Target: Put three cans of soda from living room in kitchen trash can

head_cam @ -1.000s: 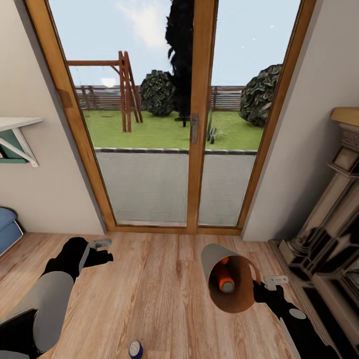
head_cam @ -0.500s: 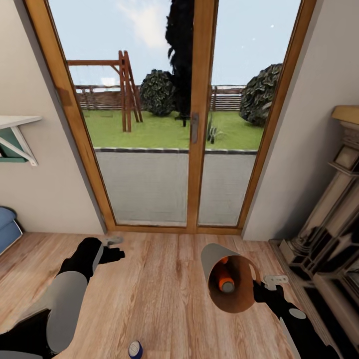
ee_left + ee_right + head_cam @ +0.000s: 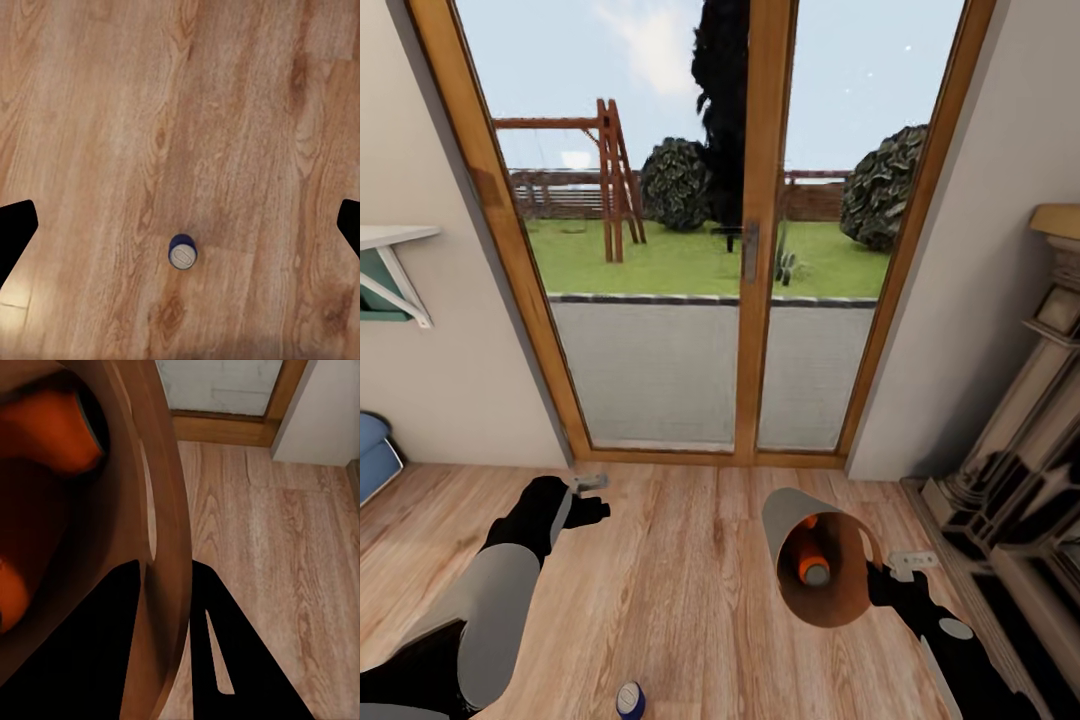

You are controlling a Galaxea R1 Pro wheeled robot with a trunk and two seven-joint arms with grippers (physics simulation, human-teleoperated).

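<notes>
Room: living room, wood floor open in the middle; glass doors and wall ahead, fireplace close on the right, blue sofa corner at far left.
Change: over the last second the left arm has swung forward and inward; over the last half second it barely moves. Bin and right arm unchanged.
Meaning: judged as the left arm lining up over the last can.
Bin: trash can tipped, mouth toward the camera, off the floor; two orange cans lie inside.
Right pincer: clamped on the bin rim, wall between its fingers in the wrist view.
Left pincer: fingers wide apart, empty.
Blue can: upright on the floor, between the fingertips in the left wrist view, well below them; bare boards all round.
</notes>
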